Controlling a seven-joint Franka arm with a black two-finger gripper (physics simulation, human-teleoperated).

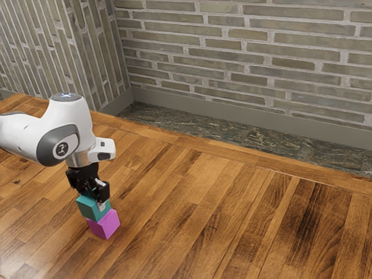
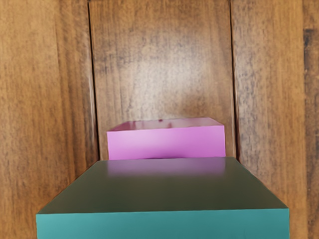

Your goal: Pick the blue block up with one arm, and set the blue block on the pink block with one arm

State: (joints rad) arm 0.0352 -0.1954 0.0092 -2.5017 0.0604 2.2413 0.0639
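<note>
Gripper (image 1: 95, 196): clamped on the blue block (image 1: 88, 207), 1 finger per side.
Blue block: sat atop the pink block (image 1: 105, 225), offset.
Risk: if released there, the overhang could tip it off.

The surface (image 1: 232, 203) is varnished wood planking, satin-glossy with dark, streaky grain. The blue block (image 1: 88, 207) and pink block (image 1: 104, 225) look like smooth, matt plastic. The arm (image 1: 35, 136) has a smooth white shell with a soft sheen; its end effector (image 1: 95, 199) is matt black. The brick wall (image 1: 244, 52) is rough and dull
</note>
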